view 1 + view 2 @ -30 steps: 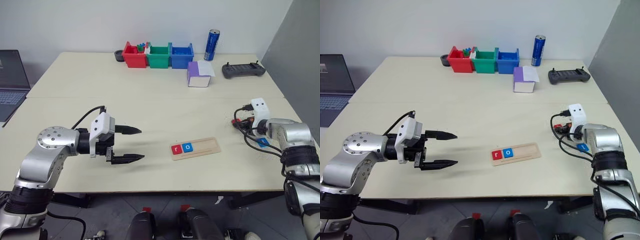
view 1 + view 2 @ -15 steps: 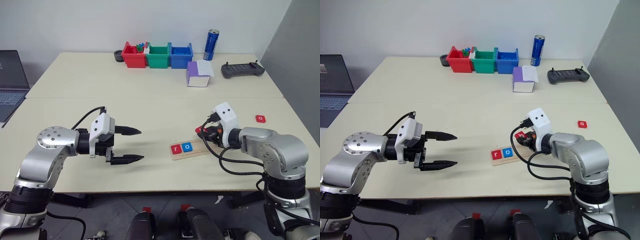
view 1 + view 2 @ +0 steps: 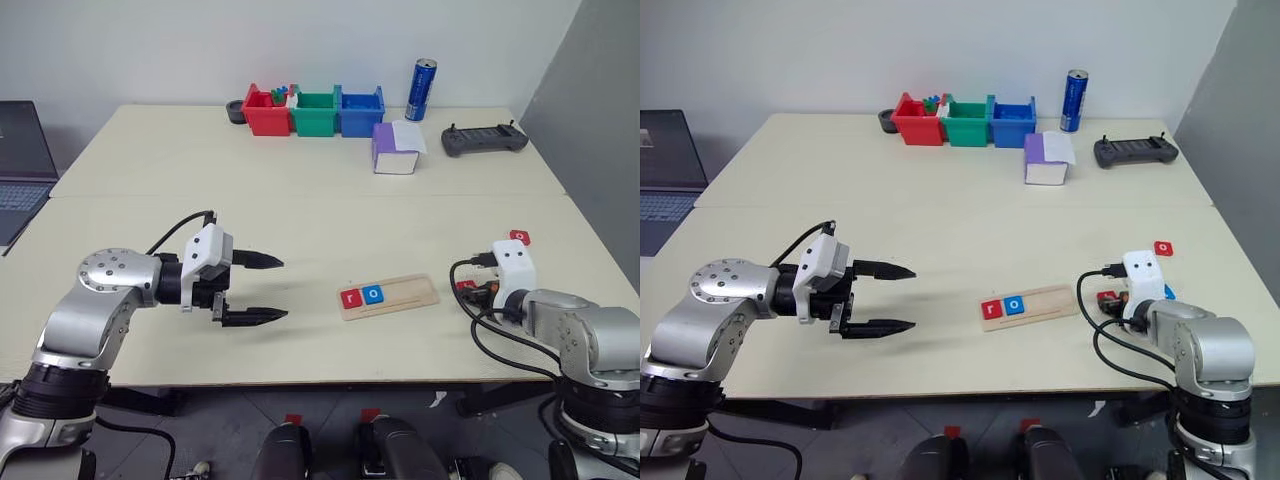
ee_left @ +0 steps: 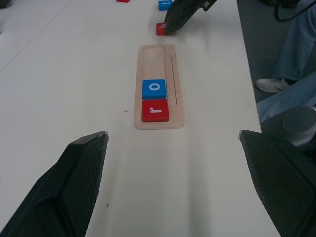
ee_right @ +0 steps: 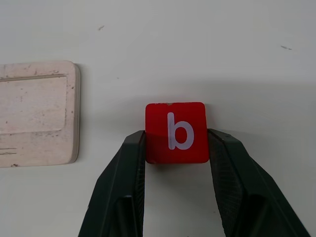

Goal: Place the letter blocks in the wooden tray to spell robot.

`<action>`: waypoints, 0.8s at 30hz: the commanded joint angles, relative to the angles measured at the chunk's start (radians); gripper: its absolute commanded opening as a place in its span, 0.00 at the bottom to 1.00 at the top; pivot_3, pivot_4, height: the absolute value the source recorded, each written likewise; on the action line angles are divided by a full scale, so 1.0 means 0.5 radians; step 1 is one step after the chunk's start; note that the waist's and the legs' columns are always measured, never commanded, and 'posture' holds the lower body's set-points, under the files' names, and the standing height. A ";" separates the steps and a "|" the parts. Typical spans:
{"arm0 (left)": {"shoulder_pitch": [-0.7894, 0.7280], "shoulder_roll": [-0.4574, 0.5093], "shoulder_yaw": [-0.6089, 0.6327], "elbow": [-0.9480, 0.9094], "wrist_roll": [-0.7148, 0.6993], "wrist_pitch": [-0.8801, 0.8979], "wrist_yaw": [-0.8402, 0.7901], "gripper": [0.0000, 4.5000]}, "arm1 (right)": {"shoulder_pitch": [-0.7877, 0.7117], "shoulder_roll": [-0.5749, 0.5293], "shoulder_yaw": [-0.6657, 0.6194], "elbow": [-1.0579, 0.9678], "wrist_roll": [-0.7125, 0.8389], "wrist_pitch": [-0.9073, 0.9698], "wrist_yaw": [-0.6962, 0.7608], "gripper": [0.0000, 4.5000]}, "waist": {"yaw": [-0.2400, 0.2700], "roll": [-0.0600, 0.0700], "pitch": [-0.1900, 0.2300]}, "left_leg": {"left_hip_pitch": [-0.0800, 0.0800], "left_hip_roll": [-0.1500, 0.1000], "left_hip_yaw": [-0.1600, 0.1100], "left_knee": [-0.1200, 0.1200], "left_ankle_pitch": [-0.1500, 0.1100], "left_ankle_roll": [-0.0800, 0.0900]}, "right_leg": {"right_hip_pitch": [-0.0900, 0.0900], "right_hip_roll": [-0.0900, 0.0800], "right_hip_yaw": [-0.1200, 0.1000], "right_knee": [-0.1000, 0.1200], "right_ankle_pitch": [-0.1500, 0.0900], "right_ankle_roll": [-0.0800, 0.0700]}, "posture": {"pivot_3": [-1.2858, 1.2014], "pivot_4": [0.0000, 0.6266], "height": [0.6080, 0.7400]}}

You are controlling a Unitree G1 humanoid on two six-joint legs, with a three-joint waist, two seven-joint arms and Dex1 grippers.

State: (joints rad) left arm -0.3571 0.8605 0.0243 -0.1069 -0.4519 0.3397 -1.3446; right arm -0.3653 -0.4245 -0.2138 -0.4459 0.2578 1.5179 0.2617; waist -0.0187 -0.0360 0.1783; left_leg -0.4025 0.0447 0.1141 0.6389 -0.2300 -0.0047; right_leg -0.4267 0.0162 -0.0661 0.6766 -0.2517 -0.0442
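Tray (image 3: 390,297) is holding r (image 4: 155,110) and o (image 4: 154,89); three slots left. Right gripper (image 5: 176,143) is pinching b (image 5: 176,132) beside tray. Left gripper (image 3: 258,290) is hovering, fingers wide, empty.

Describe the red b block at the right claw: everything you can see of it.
The red b block is a small flat square tile with rounded corners, glossy red like plastic, bearing one white lowercase b on its top face. It lies flat on the pale table, letter up, just off the empty end of the wooden tray and not touching it. The right claw has its two black fingers pressed against the tile's opposite sides, gripping it.
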 commanded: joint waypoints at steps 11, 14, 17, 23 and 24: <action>-0.056 -0.008 -0.018 0.043 0.029 -0.069 -0.001 1.00 | 0.225 -1.274 0.145 0.325 0.191 -1.481 1.553 1.00 | 0.028 0.001 0.001 | -0.002 -0.002 -0.003 -0.009 -0.001 0.002 | 0.004 0.000 -0.005 -0.021 0.000 0.000 | 0.52 0.24 1.00; -0.051 -0.002 -0.010 0.049 0.028 -0.081 0.000 1.00 | 0.109 -1.382 0.325 0.793 0.145 -2.072 2.104 1.00 | 0.019 0.000 0.001 | 0.004 -0.001 -0.003 -0.017 -0.001 0.002 | 0.010 0.002 -0.004 -0.028 0.000 0.001 | 0.52 0.24 1.00; -0.036 0.005 0.000 0.041 0.023 -0.083 0.001 1.00 | -0.222 -1.286 0.585 1.314 -0.067 -2.504 2.313 1.00 | 0.003 0.000 0.002 | 0.004 -0.002 -0.001 -0.016 -0.001 0.001 | 0.009 0.002 -0.003 -0.027 0.000 0.001 | 0.52 0.24 1.00; 0.068 0.031 0.052 -0.057 -0.019 -0.045 0.017 1.00 | -0.684 -1.050 0.865 2.208 -0.388 -3.066 2.481 1.00 | -0.010 0.000 0.002 | 0.004 -0.001 0.000 -0.016 0.000 0.000 | 0.009 0.002 -0.002 -0.026 0.000 0.000 | 0.52 0.24 1.00; 0.090 0.042 0.061 -0.071 -0.017 -0.045 0.017 1.00 | -0.728 -1.026 0.891 2.307 -0.422 -3.132 2.510 1.00 | -0.011 0.000 0.002 | 0.003 -0.002 0.001 -0.016 0.001 -0.002 | 0.009 0.002 -0.001 -0.026 0.000 0.000 | 0.52 0.24 1.00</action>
State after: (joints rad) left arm -0.3183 0.8609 0.0199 -0.1043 -0.4443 0.3208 -1.3398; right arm -0.6933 -0.9329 0.2265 0.6393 0.0813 0.0254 1.4812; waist -0.0243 -0.0358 0.1795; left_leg -0.4011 0.0438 0.1147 0.6309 -0.2278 -0.0084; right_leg -0.4224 0.0168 -0.0665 0.6637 -0.2516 -0.0443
